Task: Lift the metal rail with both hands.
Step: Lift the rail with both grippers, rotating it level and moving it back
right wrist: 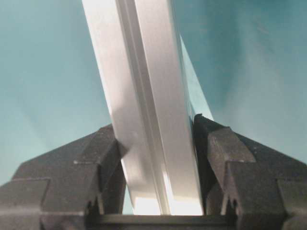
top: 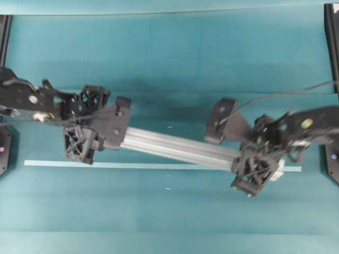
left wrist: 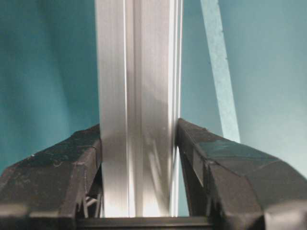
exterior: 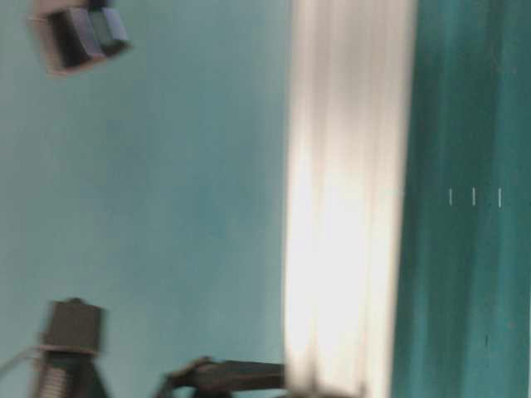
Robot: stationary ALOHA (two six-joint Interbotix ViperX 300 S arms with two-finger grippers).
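Both claws were clamped on the metal rail (top: 175,144), one at each end. Left claw (top: 87,132) held the rail's left end, near the bench's left edge; left wrist view showed its fingers (left wrist: 72,167) pressed flat against both sides of the grooved bar. Right claw (top: 257,166) held the right end, toward the bench's right edge; right wrist view showed the same, fingers (right wrist: 230,158) tight on both flanks of the rail, which ran slightly skewed through that claw. From overhead the rail spanned the middle of the teal bench (top: 169,58), tilted a little in plan: left end nearer the far edge, right end nearer the front edge. Pale tape strip (top: 132,165) lay flat on the bench, running left to right just on the front side of the rail, and passed under the rail's right end by the right claw. Table-level view was motion-blurred; only a bright, streaked band of the rail was readable there. The rail cleared the bench surface.
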